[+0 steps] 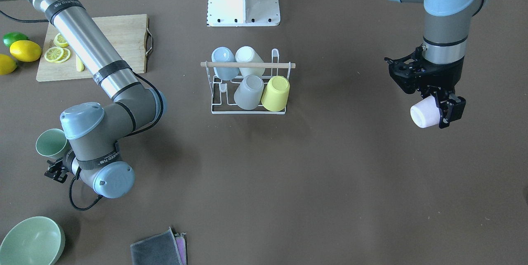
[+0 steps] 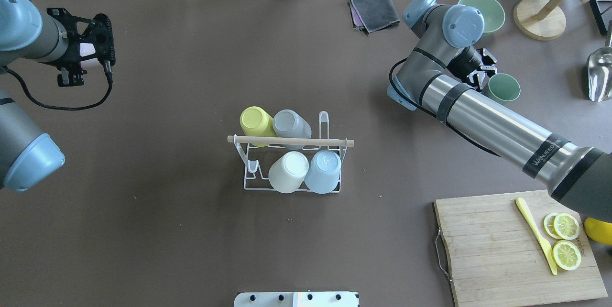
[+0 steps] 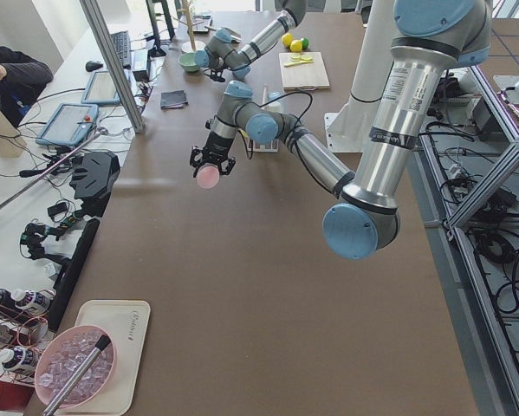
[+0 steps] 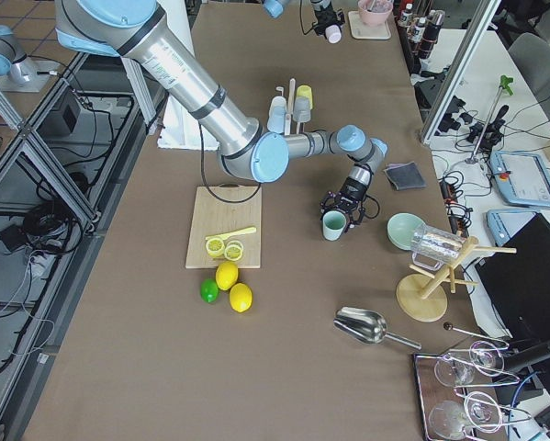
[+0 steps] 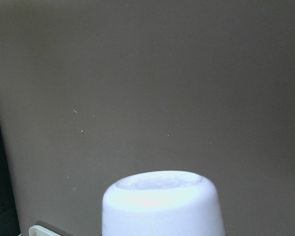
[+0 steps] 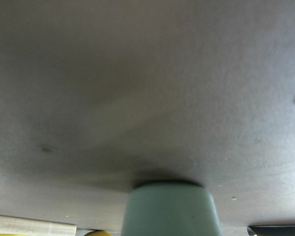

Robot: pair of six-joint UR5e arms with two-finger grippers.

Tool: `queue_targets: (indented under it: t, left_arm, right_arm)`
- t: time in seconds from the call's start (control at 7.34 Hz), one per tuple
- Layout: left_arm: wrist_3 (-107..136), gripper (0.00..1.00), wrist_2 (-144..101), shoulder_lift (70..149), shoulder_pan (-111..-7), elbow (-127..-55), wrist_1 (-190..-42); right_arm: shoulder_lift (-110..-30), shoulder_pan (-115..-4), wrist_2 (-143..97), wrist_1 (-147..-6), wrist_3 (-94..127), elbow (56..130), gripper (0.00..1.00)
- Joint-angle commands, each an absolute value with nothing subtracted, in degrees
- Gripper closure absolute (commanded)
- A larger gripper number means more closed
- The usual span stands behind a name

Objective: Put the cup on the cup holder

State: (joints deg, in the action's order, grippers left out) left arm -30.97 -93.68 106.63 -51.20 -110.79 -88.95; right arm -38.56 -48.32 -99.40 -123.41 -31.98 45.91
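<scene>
The cup holder is a white wire rack with a wooden rod, at mid-table, also in the front view. Several cups hang on it: yellow, grey, white and light blue. My left gripper is shut on a pale pink cup and holds it above the table, far to the rack's side; the cup's base shows at the bottom of the left wrist view. My right gripper is open at a green cup low at the table; the cup shows in the right wrist view.
A wooden cutting board with lemon slices and a yellow knife lies near the right arm's base. Lemons and a lime lie beside it. A green bowl, a grey cloth, a wooden stand and a metal scoop are at the far right.
</scene>
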Motion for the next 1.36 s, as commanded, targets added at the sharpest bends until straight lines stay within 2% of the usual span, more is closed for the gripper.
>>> queue_targets:
  t: [0.0,0.27,0.68,1.09,1.23]
  left_arm:
    - [-28.7,0.76,-98.8,106.1,-51.3,-109.9,-95.6]
    - [-26.4,0.77,-100.2,105.7,-51.3,-109.6,-100.3]
    - [-23.6,0.77,-109.7,105.3,-51.9,-109.7,-107.9]
    - [-19.4,0.77,-116.8,103.5,-51.7,-109.8,-122.2]
    - [-17.7,0.77,-117.1,102.2,-51.6,-110.3,-127.1]
  right_arm:
    - [-38.6,-47.7,-98.1,-123.4,-32.2,45.8,0.01]
    - [-38.6,-47.5,-97.6,-123.4,-32.3,45.7,0.05]
    - [-38.6,-47.5,-97.2,-124.0,-34.1,45.8,0.32]
    - [-38.1,-47.5,-96.2,-126.4,-35.2,46.8,0.77]
    - [-38.5,-48.2,-96.1,-126.4,-35.2,48.2,0.80]
